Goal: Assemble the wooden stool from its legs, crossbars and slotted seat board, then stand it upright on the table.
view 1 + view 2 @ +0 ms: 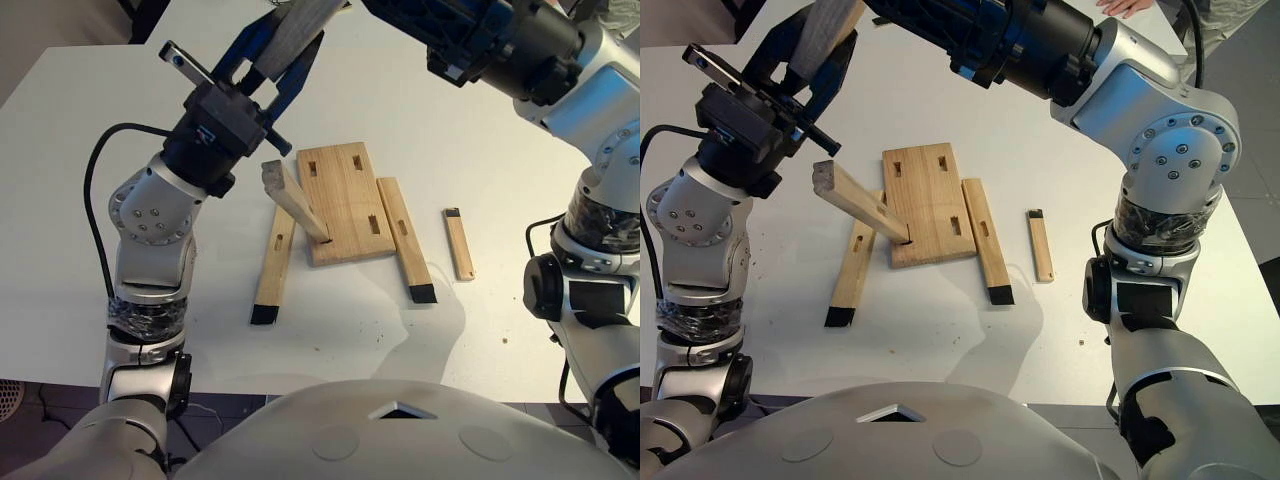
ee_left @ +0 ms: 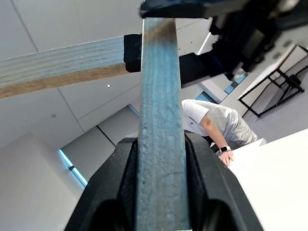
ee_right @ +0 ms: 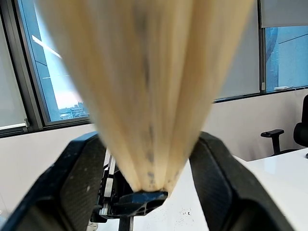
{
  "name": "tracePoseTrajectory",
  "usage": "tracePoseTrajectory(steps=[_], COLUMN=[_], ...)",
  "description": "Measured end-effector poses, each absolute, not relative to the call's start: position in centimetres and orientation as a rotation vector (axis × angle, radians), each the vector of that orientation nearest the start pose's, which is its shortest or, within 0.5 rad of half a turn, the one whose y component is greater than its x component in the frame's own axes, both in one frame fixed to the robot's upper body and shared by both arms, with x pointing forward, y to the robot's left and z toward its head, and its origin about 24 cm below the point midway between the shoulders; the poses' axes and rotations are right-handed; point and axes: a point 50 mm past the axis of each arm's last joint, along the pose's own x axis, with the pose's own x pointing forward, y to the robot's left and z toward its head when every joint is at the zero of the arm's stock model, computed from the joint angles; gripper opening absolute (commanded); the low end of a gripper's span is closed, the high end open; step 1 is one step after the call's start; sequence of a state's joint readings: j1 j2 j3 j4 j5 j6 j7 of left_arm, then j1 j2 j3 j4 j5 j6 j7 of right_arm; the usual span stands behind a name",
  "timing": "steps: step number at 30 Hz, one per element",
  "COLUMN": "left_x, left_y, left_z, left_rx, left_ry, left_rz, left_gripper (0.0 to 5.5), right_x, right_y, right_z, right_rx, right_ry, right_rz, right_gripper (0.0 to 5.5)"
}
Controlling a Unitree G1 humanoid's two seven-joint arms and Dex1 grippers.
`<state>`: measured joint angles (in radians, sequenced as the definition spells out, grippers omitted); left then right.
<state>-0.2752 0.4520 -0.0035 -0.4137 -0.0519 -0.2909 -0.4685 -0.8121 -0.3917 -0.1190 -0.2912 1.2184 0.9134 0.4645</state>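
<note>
High over the table's far side a wooden leg (image 1: 300, 30) with a black end (image 2: 132, 53) is held in the air. My left gripper (image 1: 272, 62) has its blue fingers (image 2: 161, 120) shut on it. My right gripper (image 3: 149, 187) grips the same leg from the other side, and its arm (image 1: 1020, 40) comes in from the right. On the table lies the slotted seat board (image 1: 345, 195). One leg (image 1: 293, 198) stands tilted in its near left slot. Another leg (image 1: 272, 262) lies left of the board and a third (image 1: 405, 240) right of it. A short crossbar (image 1: 459, 243) lies farther right.
The white table (image 1: 90, 130) has bare room to the left of the parts, to the right of the crossbar and toward its front edge (image 1: 330, 372).
</note>
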Motion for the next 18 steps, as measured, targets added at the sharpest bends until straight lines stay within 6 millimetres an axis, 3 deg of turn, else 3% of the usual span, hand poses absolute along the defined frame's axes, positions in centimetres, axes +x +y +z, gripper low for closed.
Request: tracePoseTrajectory(steps=[6,17,18], left_x=[23.6,23.8,23.9], left_y=[14.7,14.8,14.8], left_z=[21.2,20.7,20.6], left_rx=[0.645,0.662,0.655], left_ry=[-0.866,-0.854,-0.837], left_rz=[-0.603,-0.584,-0.584], left_gripper=[1.08,1.08,1.44], right_x=[26.7,26.7,26.8], right_y=[-10.2,-10.2,-10.2], right_z=[28.4,28.0,27.9], right_rx=[0.332,0.234,0.226], right_ry=[-0.187,-0.208,-0.208], right_rz=[1.338,1.346,1.338], right_gripper=[1.99,1.99,1.99])
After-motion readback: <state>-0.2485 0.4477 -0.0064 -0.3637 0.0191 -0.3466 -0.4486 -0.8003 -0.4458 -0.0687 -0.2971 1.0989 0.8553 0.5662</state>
